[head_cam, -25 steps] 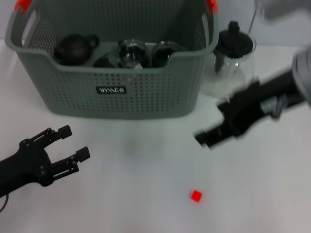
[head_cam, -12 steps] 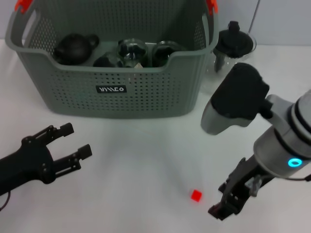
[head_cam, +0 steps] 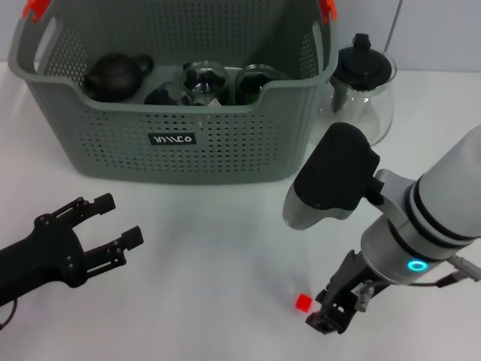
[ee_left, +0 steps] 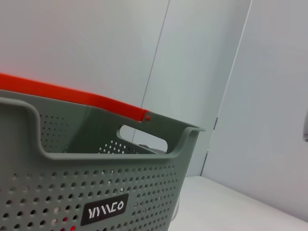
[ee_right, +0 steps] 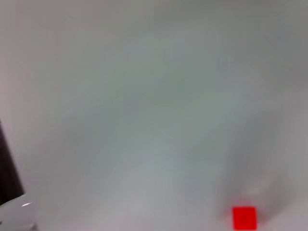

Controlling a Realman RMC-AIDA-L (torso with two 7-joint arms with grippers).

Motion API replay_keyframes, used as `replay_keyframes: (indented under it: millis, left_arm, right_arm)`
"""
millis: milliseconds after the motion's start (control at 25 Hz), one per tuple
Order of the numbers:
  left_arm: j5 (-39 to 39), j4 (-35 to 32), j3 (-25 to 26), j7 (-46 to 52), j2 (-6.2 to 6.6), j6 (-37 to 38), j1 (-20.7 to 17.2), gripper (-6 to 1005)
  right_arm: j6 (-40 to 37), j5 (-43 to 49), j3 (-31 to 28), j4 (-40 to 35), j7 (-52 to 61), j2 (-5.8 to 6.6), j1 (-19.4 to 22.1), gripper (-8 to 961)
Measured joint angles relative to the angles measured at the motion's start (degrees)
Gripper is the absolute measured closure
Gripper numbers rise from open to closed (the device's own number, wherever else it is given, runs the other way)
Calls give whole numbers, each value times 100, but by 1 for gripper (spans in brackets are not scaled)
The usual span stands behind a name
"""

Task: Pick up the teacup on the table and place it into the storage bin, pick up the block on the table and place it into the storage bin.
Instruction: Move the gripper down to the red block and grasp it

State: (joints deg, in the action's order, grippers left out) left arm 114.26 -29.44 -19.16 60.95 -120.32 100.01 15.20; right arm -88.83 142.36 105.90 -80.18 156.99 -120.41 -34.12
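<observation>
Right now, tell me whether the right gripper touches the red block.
Apart. The head view shows white table between the right gripper and the red block.

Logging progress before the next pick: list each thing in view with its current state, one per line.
storage bin: upright on the table, holding a dark teapot and glassware.
red block: lying on the table, not gripped.
glass teapot: upright beside the bin, black lid on.
left hand: open, empty, low in front of the bin.
right hand: down beside the block; fingers partly open.
</observation>
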Motion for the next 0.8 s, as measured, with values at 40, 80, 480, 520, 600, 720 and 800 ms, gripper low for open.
replay_keyframes:
  millis: [40, 80, 480, 520, 600, 720, 800]
  left_arm:
    - [0, 0, 0, 0, 0, 0, -1, 156]
    - [0, 0, 2, -2, 0, 0, -4, 156]
    - [0, 9, 6, -6, -9, 1, -23, 158]
    - [0, 9, 7, -5, -9, 1, -25, 158]
    - [0, 9, 4, -4, -9, 1, -28, 158]
    - [0, 9, -2, -3, -10, 1, -28, 158]
    - [0, 9, -6, -4, -15, 1, -27, 158]
  right_arm:
    - [90, 52, 41, 23, 1, 0, -6, 583]
    - [168, 101, 76, 40, 5, 0, -12, 587]
    - [642, 235, 275, 428, -8, -18, -121, 597]
    - [676, 217, 280, 466, -12, -20, -127, 597]
    - [747, 187, 293, 538, -17, -25, -137, 597]
    - [831, 149, 305, 621, -18, -26, -142, 597]
    - [876, 149, 325, 638, -19, -26, -145, 596]
